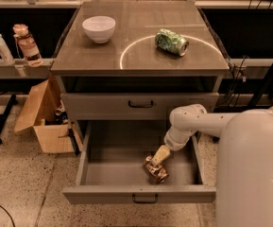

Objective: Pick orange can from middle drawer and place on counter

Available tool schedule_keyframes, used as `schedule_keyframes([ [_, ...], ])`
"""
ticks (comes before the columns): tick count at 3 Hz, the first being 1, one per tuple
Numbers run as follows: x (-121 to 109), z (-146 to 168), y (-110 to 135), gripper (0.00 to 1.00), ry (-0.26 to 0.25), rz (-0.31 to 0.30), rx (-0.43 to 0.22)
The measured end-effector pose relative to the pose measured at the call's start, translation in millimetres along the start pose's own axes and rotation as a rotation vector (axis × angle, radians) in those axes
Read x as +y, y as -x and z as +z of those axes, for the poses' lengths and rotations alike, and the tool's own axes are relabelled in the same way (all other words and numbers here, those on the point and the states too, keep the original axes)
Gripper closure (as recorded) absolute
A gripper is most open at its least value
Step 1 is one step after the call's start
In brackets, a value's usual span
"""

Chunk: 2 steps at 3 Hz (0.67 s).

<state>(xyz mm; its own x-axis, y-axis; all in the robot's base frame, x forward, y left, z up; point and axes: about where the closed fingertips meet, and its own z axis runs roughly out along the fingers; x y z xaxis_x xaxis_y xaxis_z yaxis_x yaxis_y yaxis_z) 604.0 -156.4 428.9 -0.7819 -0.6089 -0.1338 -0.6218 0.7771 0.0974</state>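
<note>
The orange can [156, 171] lies on its side in the open middle drawer [117, 173], near the front and right of centre. My gripper [157, 157] reaches down into the drawer from the right and its tip is on the can's top. The counter [103, 56] above has a thin white circle line. It holds a green can [172, 42] and a white bowl [99, 28].
The upper drawer [140, 105] is closed, just above my arm. An open cardboard box [44, 122] stands on the floor to the left of the cabinet. Bottles [26, 44] stand on a shelf at the far left. My white body [251, 169] fills the right foreground.
</note>
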Motion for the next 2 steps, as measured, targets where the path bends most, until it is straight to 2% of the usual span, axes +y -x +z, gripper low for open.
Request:
schedule_keyframes([
  [2,-8.6,32.6,-4.8,0.0,0.144,0.016,0.079],
])
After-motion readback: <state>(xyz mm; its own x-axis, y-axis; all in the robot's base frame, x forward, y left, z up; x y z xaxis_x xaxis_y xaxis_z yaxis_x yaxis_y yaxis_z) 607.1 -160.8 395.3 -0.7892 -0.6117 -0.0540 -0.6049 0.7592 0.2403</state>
